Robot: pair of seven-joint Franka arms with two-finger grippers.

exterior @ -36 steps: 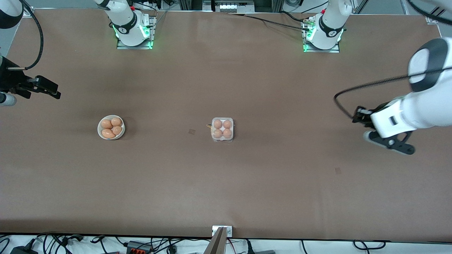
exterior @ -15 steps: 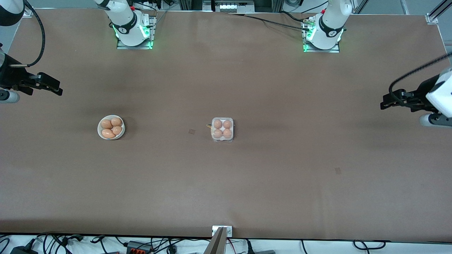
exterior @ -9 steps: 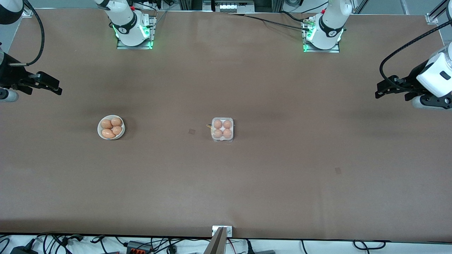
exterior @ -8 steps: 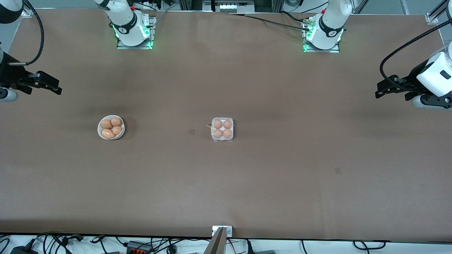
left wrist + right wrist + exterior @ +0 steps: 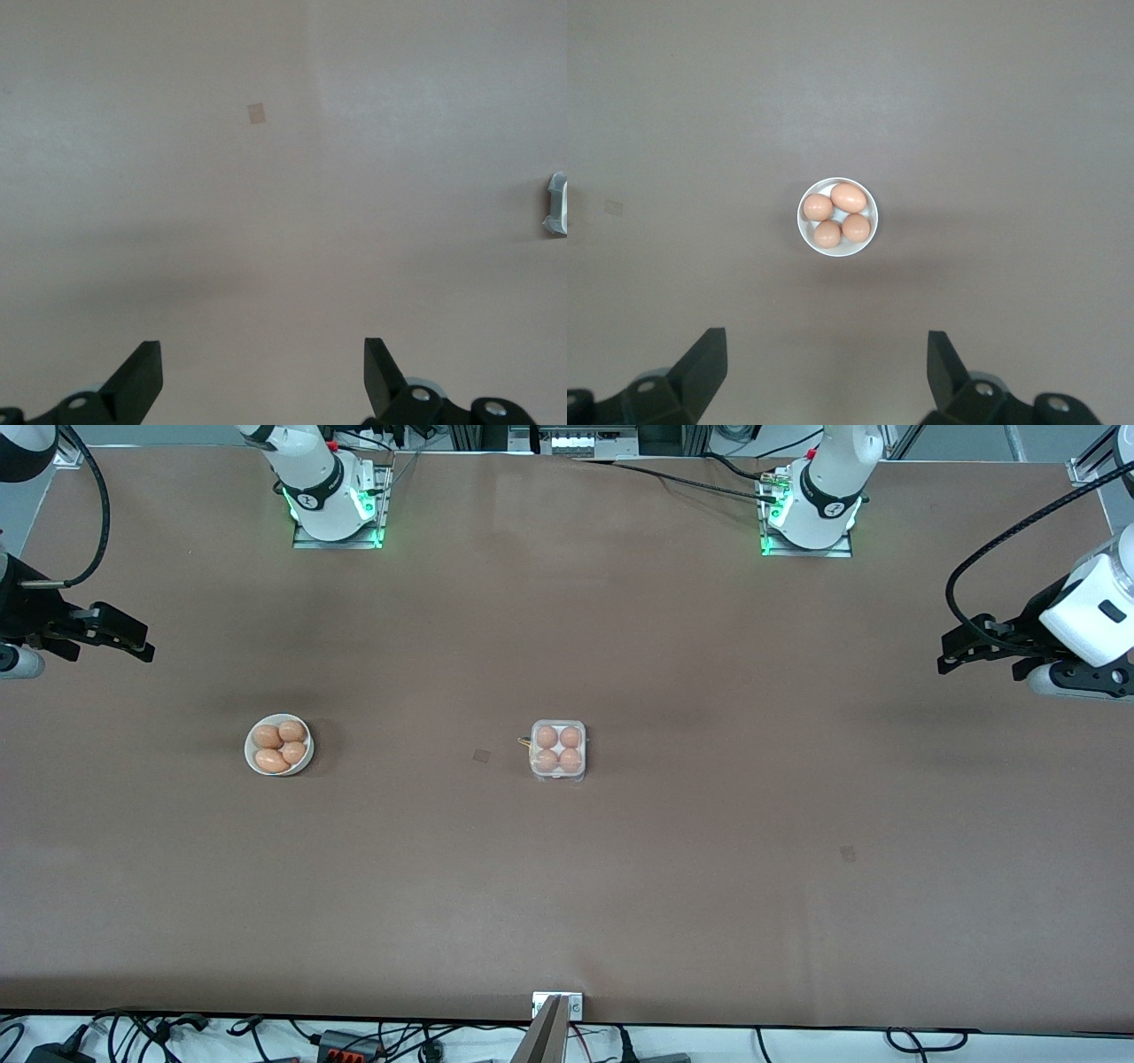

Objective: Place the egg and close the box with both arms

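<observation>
Both hands, left hand (image 5: pixel 257 381) and right hand (image 5: pixel 824 376), gape empty, bodies cut off at frame edges.

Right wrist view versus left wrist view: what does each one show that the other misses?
Only the right wrist view shows the white bowl holding four eggs.

Only the left wrist view shows an edge of the box.

Both show the bare brown table and their own open gripper: right gripper, left gripper.
</observation>
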